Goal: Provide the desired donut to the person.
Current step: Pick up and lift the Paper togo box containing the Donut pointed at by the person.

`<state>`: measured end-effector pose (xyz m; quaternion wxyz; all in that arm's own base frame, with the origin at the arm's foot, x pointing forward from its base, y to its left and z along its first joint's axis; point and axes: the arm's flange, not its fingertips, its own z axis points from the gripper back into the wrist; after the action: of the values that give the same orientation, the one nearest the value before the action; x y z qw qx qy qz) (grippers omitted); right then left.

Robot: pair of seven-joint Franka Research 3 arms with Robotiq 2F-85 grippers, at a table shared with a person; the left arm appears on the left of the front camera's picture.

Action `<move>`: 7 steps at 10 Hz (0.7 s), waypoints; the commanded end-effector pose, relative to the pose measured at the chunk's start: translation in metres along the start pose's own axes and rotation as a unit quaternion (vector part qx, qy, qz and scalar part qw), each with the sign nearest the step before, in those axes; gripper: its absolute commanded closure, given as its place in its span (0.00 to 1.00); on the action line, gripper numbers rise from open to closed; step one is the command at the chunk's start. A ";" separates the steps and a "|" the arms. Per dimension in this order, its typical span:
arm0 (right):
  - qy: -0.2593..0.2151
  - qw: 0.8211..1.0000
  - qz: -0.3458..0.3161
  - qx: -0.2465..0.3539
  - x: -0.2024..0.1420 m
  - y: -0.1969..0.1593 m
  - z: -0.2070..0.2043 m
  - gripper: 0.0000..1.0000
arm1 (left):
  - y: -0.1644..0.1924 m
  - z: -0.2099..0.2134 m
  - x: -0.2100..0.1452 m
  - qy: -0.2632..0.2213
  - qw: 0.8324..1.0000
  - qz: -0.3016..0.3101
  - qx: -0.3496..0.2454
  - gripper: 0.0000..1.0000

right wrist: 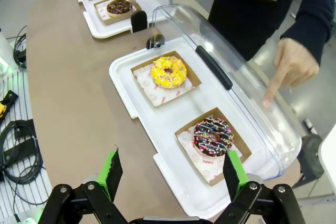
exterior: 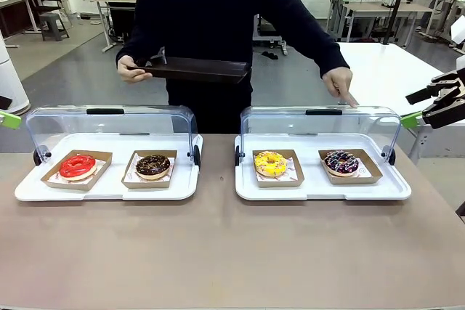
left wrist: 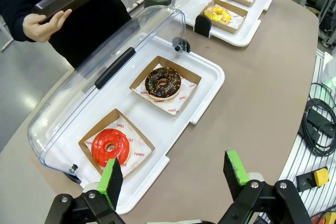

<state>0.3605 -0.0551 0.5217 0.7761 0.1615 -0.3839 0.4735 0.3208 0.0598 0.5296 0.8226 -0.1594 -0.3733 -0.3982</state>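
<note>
The person [exterior: 211, 12] in a dark navy sweatshirt stands at the far side, holding a dark tray [exterior: 196, 70] in one hand. Their other hand [exterior: 340, 83] points a finger down onto the clear lid [right wrist: 247, 93] behind the chocolate donut with coloured sprinkles [exterior: 340, 162] [right wrist: 212, 136]. A yellow donut [exterior: 270, 163] [right wrist: 168, 71] shares that white tray [exterior: 320, 190]. The left tray [exterior: 102, 190] holds a red donut [exterior: 77, 166] [left wrist: 110, 146] and a chocolate donut [exterior: 152, 166] [left wrist: 163, 82]. My left gripper [left wrist: 176, 174] [exterior: 9, 119] hovers open near the red donut. My right gripper [right wrist: 172, 174] [exterior: 415, 109] hovers open beside the sprinkled donut.
Each donut lies in a brown paper box. Both clear lids are swung open toward the person. Bare brown table [exterior: 218, 252] stretches in front of the trays. Cables [right wrist: 18, 145] lie off the table's edge.
</note>
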 end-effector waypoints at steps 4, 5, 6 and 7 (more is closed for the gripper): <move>-0.009 1.000 0.000 0.004 -0.001 -0.002 -0.003 0.00 | 0.001 0.000 0.000 -0.002 1.000 0.000 -0.002 0.00; -0.009 1.000 0.000 0.004 -0.001 -0.002 -0.003 0.00 | 0.001 0.000 0.000 -0.002 1.000 0.000 -0.002 0.00; 0.000 1.000 0.000 0.000 0.000 0.000 0.000 0.00 | 0.001 0.000 0.000 -0.002 1.000 0.000 -0.002 0.00; 0.036 0.998 0.047 0.016 0.001 0.002 -0.013 0.00 | 0.001 0.000 0.000 -0.002 1.000 0.000 -0.002 0.00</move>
<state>0.3609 -0.0514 0.5203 0.7733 0.1556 -0.3768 0.4857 0.3208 0.0598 0.5296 0.8226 -0.1593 -0.3732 -0.3982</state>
